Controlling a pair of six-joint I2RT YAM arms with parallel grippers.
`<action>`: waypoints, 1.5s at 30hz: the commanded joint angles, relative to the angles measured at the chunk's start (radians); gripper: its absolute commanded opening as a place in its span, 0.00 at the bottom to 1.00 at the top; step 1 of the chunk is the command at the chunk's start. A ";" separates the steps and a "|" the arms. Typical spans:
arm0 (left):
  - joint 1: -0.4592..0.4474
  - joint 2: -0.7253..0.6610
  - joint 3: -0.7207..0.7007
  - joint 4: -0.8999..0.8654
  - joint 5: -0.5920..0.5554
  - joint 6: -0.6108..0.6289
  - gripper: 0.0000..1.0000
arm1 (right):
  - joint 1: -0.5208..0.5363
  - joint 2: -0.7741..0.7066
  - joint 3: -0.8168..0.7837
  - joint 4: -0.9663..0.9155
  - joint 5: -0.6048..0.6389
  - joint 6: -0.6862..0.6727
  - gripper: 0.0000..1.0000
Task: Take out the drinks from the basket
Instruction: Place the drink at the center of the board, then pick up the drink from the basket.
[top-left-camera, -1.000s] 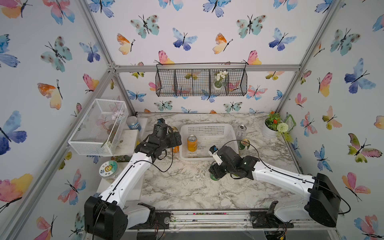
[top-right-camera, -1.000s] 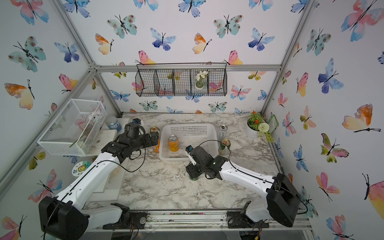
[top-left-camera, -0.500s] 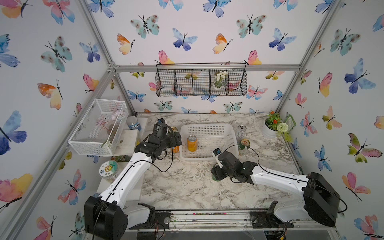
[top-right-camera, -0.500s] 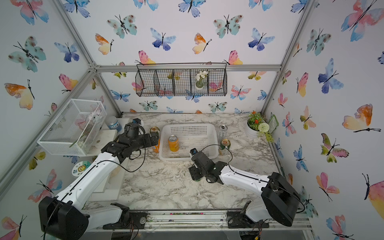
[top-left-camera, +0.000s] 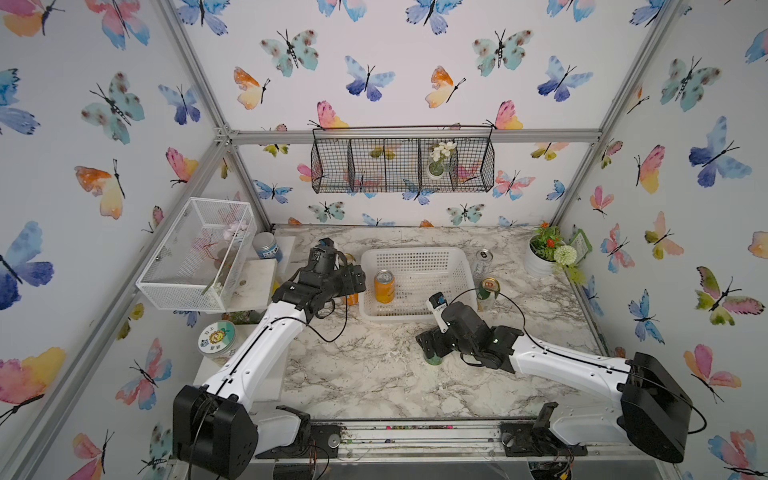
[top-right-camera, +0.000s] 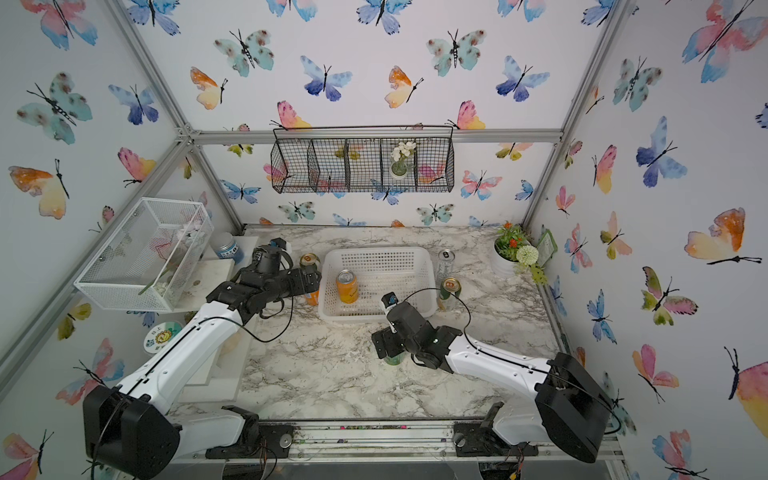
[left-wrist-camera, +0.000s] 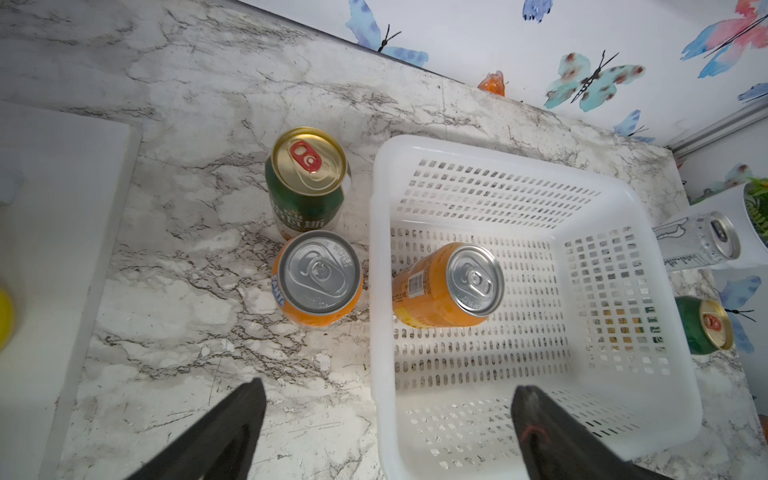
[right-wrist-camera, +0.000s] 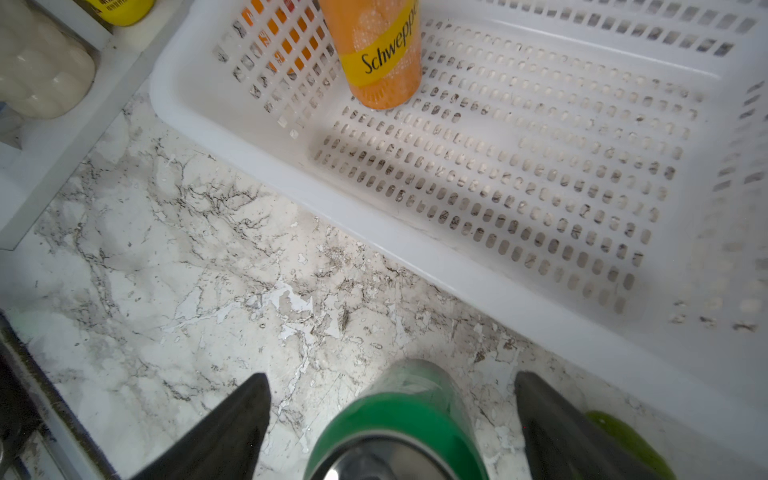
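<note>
An orange can (top-left-camera: 384, 286) stands upright in the white basket (top-left-camera: 415, 261); a bright green can (right-wrist-camera: 399, 419) stands outside.

The table (top-left-camera: 374, 374) is white with grey wiggly lines, like marble. The basket (left-wrist-camera: 376, 249) is white with rows of little holes. The orange can in it (left-wrist-camera: 446, 286) has a yellow band, black writing and a silver top. The other orange can (left-wrist-camera: 318, 278) has a bit of blue and a silver top. The dark green can (left-wrist-camera: 307, 183) next to that one has white writing, a gold top and a red tab. The second dark green can (left-wrist-camera: 703, 327) has a gold top too. The slim can (left-wrist-camera: 698, 245) is silver. The bright green can (right-wrist-camera: 399, 419) has a silver top. The left fingers (left-wrist-camera: 232, 432) and right fingers (right-wrist-camera: 232, 419) are black. The walls (top-left-camera: 415, 54) are pale with blue, pink, orange and teal butterflies.
</note>
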 joint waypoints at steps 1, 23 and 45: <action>-0.014 0.042 0.042 0.003 0.083 0.009 0.99 | -0.001 -0.085 -0.002 0.004 0.027 0.007 0.94; -0.185 0.537 0.386 -0.042 -0.211 0.013 0.99 | -0.003 -0.209 0.087 -0.024 0.268 -0.043 1.00; -0.186 0.698 0.420 -0.088 -0.208 0.052 0.92 | -0.003 -0.210 0.088 -0.022 0.308 -0.050 1.00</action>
